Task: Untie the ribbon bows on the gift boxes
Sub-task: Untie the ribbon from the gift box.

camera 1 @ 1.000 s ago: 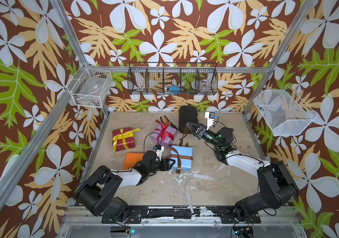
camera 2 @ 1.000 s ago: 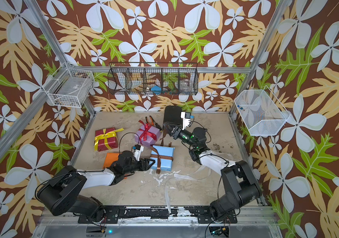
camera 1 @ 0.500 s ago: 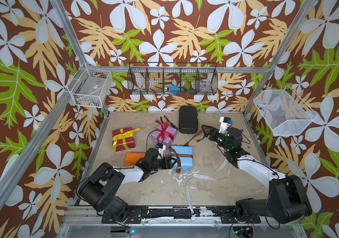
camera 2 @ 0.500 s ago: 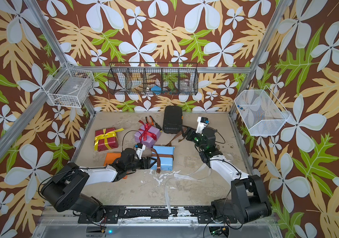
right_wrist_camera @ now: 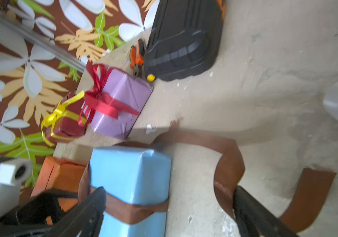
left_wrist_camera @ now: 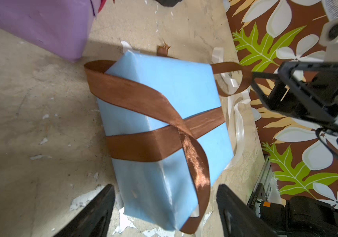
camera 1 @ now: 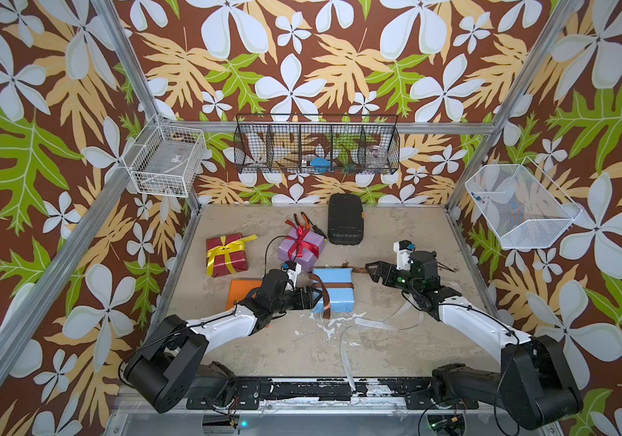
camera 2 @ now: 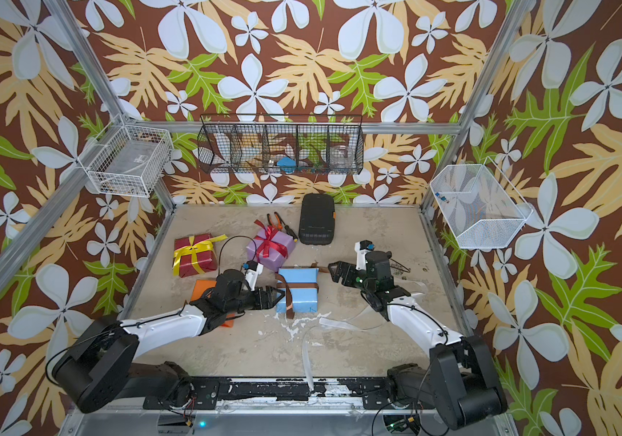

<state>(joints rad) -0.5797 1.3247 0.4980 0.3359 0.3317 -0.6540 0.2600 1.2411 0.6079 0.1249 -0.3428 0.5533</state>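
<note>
The light blue box (camera 1: 339,281) lies flat on the sandy floor (camera 1: 396,234), near the middle & a bit to the front. The brown ribbon (left_wrist_camera: 143,141) is wrapped round it & crossed on top, but it is slack. One band is laid left to right. The other is laid front to back near the box's left side, w/ a loose loop at the far left corner. One end is stuck out past the far right corner and one is hung over the front edge. The box's sides are lined up w/ the floor's edges, approx. Which side is longer can't be told.

The left gripper (camera 1: 315,296) is held low at the box's left side, jaws spread wide, nothing pinched. The right gripper (camera 1: 371,272) is held apart from the box on its right, jaws spread wide too. A curl of brown ribbon is seen by one finger (right_wrist_camera: 250,209), but it is not gripped.

Just behind the blue box is the lilac box (right_wrist_camera: 127,90), w/ a small gap btw them. Its red ribbon (right_wrist_camera: 104,106) is tied in a bow. Farther left the dark red box (camera 1: 239,258) is set, w/ a tied yellow ribbon (camera 1: 226,247). The orange box (camera 1: 239,292) is partly hidden under the left arm. A white ribbon (camera 1: 345,358) is laid loose on the floor in front. At the back a black case (camera 1: 345,219) & pliers (right_wrist_camera: 137,58) are seen.
</note>
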